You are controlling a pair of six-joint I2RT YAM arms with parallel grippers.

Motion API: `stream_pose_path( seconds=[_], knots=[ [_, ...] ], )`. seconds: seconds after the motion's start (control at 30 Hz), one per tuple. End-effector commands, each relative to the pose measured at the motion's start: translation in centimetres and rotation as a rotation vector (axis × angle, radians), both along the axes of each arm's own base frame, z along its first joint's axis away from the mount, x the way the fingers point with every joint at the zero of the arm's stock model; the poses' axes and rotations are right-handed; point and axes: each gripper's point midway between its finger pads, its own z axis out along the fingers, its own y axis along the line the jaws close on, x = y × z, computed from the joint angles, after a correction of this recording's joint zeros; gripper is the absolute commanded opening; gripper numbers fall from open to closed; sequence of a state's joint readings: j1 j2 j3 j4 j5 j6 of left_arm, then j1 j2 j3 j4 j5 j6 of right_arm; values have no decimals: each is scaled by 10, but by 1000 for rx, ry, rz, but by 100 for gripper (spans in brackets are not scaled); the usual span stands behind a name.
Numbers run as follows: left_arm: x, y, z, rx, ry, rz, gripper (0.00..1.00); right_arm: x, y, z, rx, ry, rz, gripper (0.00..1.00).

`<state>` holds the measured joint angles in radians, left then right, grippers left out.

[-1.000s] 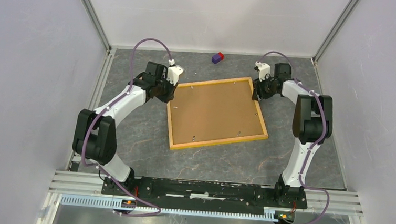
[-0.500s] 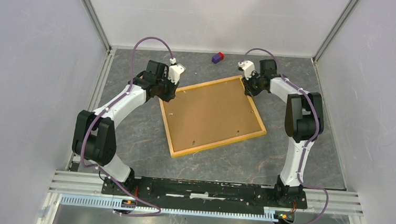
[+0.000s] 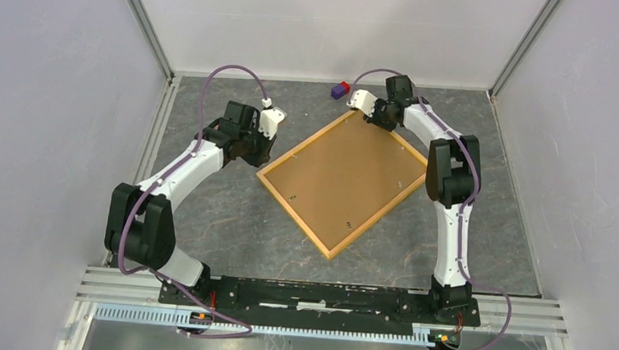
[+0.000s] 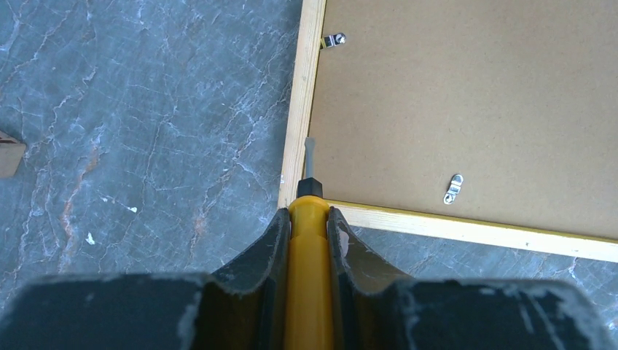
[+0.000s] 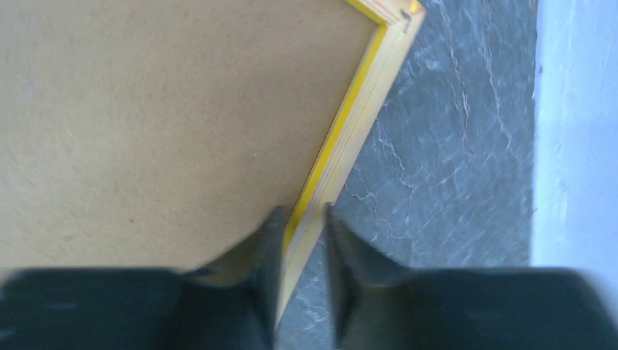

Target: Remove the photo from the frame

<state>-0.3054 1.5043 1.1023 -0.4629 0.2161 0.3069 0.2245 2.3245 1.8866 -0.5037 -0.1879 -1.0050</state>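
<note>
My left gripper [image 4: 306,214] is clamped on a yellow screwdriver [image 4: 309,281], blade tip on the brown back just inside a corner of the frame [image 3: 340,180]. That's lying back-up on the grey table [image 3: 229,219], turned like a diamond. My right gripper [image 5: 301,216] is opening around its yellow rail by the far corner. A little blue-red block [image 3: 341,89] sits beyond.

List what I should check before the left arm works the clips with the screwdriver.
1. Frame back up, backing board exposed: ok.
2. Left gripper shut on screwdriver: ok.
3. Screwdriver tip on a clip: not ok; in the left wrist view it sits by the corner rail, apart from the upper clip and the right clip.
4. Right gripper pinching the frame's rail: not ok; it is opening.
5. Photo free to lift: cannot tell, hidden under the board.
</note>
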Motion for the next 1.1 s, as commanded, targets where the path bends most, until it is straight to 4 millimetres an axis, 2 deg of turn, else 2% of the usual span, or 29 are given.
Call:
stream_pose_path(
  seconds=[0.0, 0.03, 0.1, 0.13, 0.17, 0.27, 0.37, 0.4, 0.47, 0.53, 0.67, 0.77, 0.87, 1.07],
  knots=[
    [-1, -3, 12, -28, -26, 4, 2, 25, 12, 63, 127, -146, -62, 41],
    [-2, -4, 13, -35, -29, 7, 2, 23, 13, 85, 200, -183, -122, 51],
    [-1, -5, 18, -50, -41, 13, 2, 7, 16, 111, 307, -210, -181, 57],
    [0, -5, 20, -54, -46, 16, 2, -1, 14, 131, 365, -242, -224, 58],
    [0, -6, 23, -59, -54, 18, 2, -15, 9, 142, 402, -257, -268, 63],
    [3, -7, 29, -74, -76, 27, 2, -59, -7, 166, 541, -274, -402, 73],
    [2, -6, 34, -83, -94, 34, 2, -108, -22, 173, 744, -251, -561, 80],
    [1, -6, 36, -86, -102, 35, 2, -122, -27, 171, 803, -239, -619, 86],
    [1, -5, 39, -90, -118, 38, 2, -152, -32, 158, 858, -188, -692, 93],
    [-1, -5, 42, -97, -128, 38, 2, -174, -34, 146, 884, -119, -758, 93],
    [-3, -5, 46, -113, -138, 43, 2, -208, -35, 99, 884, 76, -955, 86],
    [-5, -5, 48, -116, -143, 44, 2, -226, -34, 70, 874, 182, -1061, 86],
    [-8, -3, 48, -111, -147, 49, 2, -236, -41, 56, 870, 177, -1143, 87],
    [-10, 0, 45, -104, -149, 55, 2, -254, -42, 21, 817, 224, -1242, 88]
  ],
)
